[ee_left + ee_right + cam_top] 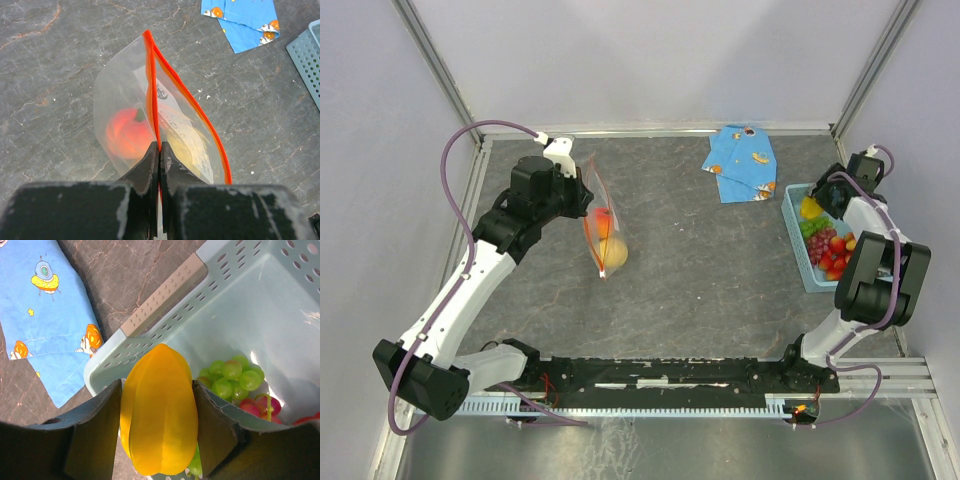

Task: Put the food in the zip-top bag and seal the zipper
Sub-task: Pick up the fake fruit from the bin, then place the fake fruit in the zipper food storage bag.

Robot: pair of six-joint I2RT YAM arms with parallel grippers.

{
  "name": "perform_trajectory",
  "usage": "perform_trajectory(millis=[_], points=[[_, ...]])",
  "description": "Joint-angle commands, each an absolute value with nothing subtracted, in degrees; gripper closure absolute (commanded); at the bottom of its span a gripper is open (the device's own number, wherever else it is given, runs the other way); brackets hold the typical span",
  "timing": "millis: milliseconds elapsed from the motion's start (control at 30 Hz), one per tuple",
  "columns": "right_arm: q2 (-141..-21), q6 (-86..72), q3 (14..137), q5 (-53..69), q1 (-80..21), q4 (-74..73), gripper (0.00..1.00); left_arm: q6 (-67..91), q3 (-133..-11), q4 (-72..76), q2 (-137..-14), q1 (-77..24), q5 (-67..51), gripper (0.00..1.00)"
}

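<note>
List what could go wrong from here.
1. The left gripper has its jaws shut on one lip of the zip-top bag, so the mouth gapes only as a narrow wedge. The yellow fruit in the right gripper may catch the zipper and drop outside.
2. The bag already holds the peach; more weight might pull that thin lip free.

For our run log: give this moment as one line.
left gripper shut on zip-top bag; right gripper shut on yellow fruit over basket; peach bagged
</note>
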State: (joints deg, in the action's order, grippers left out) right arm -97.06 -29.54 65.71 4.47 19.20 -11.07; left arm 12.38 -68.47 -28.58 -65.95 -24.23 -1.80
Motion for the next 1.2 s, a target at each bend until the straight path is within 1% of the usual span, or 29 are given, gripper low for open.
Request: perform_trajectory(millis=[0, 133, 233, 500, 667, 833, 933, 1167], points=[[-89.74, -28.49, 62.82, 3.43, 19.38, -7.16, 0.62, 12.13, -68.64, -25.85, -65.13, -24.00, -5.01, 0.97], [-84.21, -28.41, 60.65, 6.01, 18.26, -6.86, 0.62, 12.13, -68.64, -25.76, -65.13, -24.05, -6.30, 0.97], [-79.63, -27.87, 60.02, 7.38, 15.61, -8.18, 0.63, 12.04, -68.65, -25.62, -65.13, -24.02, -7.06, 0.97], [-68.25, -26.52, 61.52, 9.32, 2.75, -14.72, 0.63, 12.46, -68.89, -25.49, -65.11, -24.01, -9.68, 0.97], [-63.77, -27.18, 64.20, 10.72, -5.03, -17.40, 0.63, 12.78, -69.15, -25.44, -65.15, -24.02, -10.79, 0.97], [-63.23, -27.83, 67.60, 11.95, -14.45, -17.68, 0.64, 13.10, -69.56, -25.49, -64.67, -24.02, -11.61, 0.97], [-64.00, -28.16, 69.72, 11.00, -22.06, -17.31, 0.64, 13.19, -69.69, -25.43, -64.14, -24.09, -11.49, 0.97], [-69.84, -26.76, 76.11, 7.58, -38.00, -16.02, 0.64, 13.15, -69.96, -25.54, -62.85, -24.14, -10.65, 0.97]])
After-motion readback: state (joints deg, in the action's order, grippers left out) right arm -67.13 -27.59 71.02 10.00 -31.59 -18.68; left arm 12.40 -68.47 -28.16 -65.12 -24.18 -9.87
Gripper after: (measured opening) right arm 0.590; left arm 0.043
